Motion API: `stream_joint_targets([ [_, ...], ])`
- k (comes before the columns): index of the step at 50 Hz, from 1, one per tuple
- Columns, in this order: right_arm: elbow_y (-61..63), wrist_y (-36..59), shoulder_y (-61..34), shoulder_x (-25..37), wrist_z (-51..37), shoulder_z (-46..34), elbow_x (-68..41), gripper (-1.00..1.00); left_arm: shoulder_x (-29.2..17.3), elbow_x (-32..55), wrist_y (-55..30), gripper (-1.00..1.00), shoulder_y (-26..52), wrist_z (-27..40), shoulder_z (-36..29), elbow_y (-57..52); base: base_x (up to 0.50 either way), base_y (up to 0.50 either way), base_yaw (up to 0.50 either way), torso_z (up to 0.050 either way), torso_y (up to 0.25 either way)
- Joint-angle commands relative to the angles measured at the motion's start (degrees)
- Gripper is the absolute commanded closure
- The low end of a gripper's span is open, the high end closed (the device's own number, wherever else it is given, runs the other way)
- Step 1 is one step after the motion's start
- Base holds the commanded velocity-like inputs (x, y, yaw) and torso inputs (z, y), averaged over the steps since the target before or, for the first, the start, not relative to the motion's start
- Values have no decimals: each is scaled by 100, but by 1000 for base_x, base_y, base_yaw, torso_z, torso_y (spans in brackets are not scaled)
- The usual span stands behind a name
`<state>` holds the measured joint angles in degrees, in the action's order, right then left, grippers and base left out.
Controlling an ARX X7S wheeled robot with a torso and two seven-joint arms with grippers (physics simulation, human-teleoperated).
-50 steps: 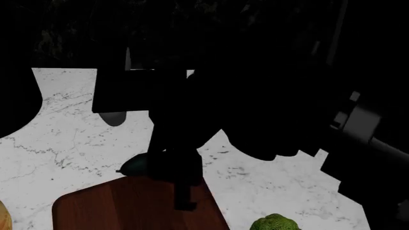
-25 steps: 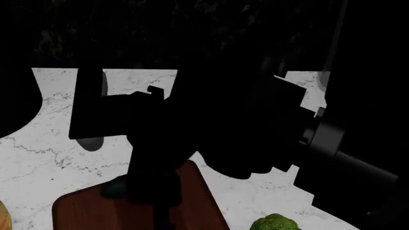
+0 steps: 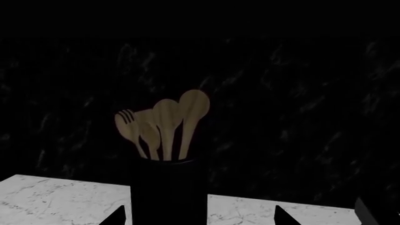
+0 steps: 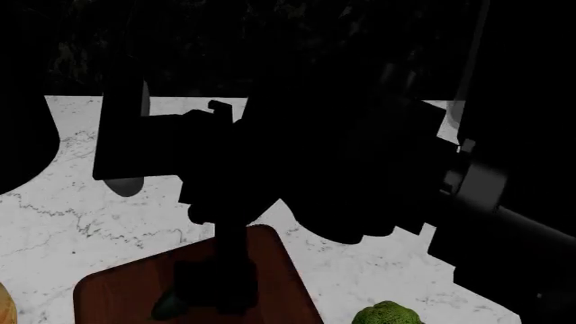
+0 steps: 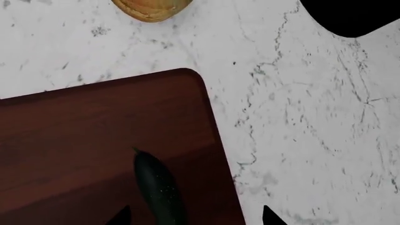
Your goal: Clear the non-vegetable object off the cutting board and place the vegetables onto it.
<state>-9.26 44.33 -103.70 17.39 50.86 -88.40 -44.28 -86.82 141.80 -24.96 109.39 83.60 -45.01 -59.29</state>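
Note:
The dark green cucumber (image 5: 159, 192) lies lengthwise over the reddish-brown cutting board (image 5: 75, 140), near its edge. It sits between the fingertips of my right gripper (image 5: 195, 216), which stand wide apart with a gap on each side, so the gripper is open. From the head camera my dark right arm covers part of the board (image 4: 108, 297), and only a cucumber tip (image 4: 166, 307) shows. The light green broccoli (image 4: 387, 314) rests on the counter to the board's right. A tan rounded object (image 5: 150, 9) lies off the board. My left gripper (image 3: 198, 218) is open and holds nothing.
A black holder (image 3: 168, 192) with wooden spoons (image 3: 166, 126) stands on the white marble counter (image 3: 56, 197) right in front of my left gripper, against a dark wall. Bare marble (image 5: 312, 140) lies beside the board.
My right arm has come toward the near side with the cucumber, from the counter just past the board's far edge to over the board.

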Motion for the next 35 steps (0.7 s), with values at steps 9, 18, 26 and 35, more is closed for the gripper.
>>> stream_joint_targets([
  [9,969,1229,-553,662,-916,824,-592,-100,171,-459,212,-100,-307,-451,114,23,0,0,0,0,0],
  [18,1669,2525,-483,1086,-2440,1505,-1413,-100,120,-838,459,-100,-678,-770,26,-33,0,0,0,0,0],
  [26,1658,3826,-273,1224,-4229,2590,-2891,-100,165,-1140,581,-100,-937,-957,-33,10,0,0,0,0,0],
  [35,1511,4303,-477,1652,-6904,2952,-5805,-100,-66,-1663,1067,-100,-1412,-1438,-260,-50,0,0,0,0,0],
])
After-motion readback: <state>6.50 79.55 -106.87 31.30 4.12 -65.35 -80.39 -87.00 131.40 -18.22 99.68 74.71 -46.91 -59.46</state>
